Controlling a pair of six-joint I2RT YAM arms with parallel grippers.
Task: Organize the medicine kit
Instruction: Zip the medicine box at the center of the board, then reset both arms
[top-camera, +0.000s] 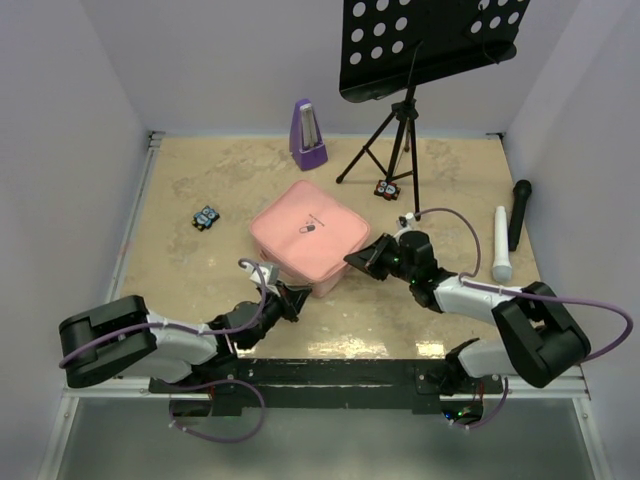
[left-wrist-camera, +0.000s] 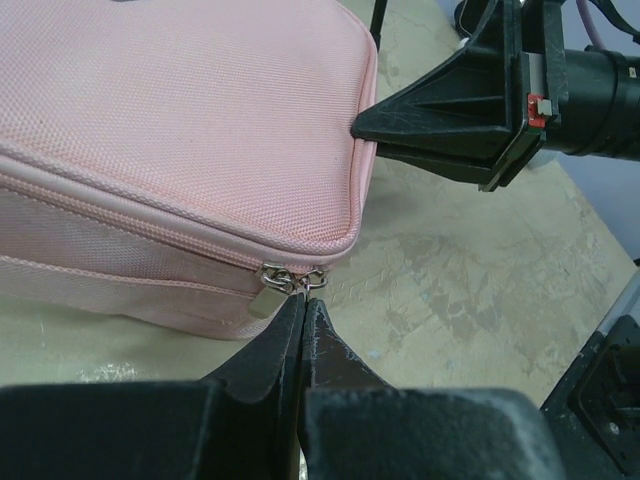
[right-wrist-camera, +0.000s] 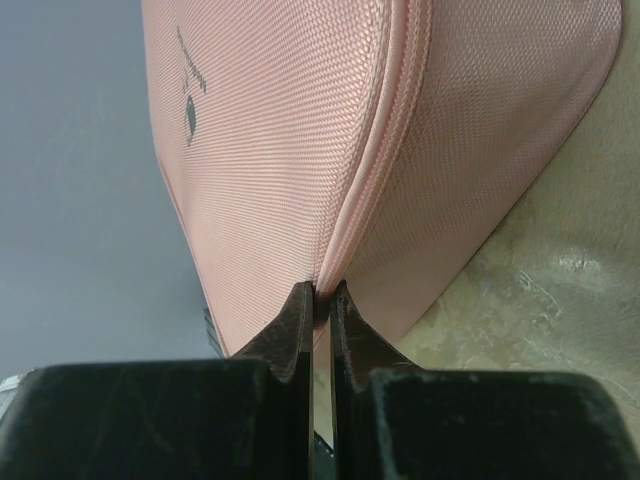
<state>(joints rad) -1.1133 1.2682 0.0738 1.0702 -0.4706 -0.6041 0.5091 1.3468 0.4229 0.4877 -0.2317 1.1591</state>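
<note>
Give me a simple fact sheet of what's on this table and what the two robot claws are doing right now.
medicine kit: pink, zipped shut, mid-table
left gripper: shut on a zipper pull at the kit's near corner
right gripper: shut on the kit's seam edge, at its right corner
behind the kit: purple metronome, music stand
right side: white microphone beside black microphone
also: small dark object left of the kit, a similar one by the stand's feet; too small to identify

Left arm (top-camera: 185, 343) and right arm (top-camera: 478, 293) match: pale grey link shells, boxy black joint housings, purple cables (top-camera: 479, 250) looping off each, black wedge-shaped fingers (left-wrist-camera: 265, 365), red tab (left-wrist-camera: 537, 105) on right gripper (left-wrist-camera: 358, 128).
</note>
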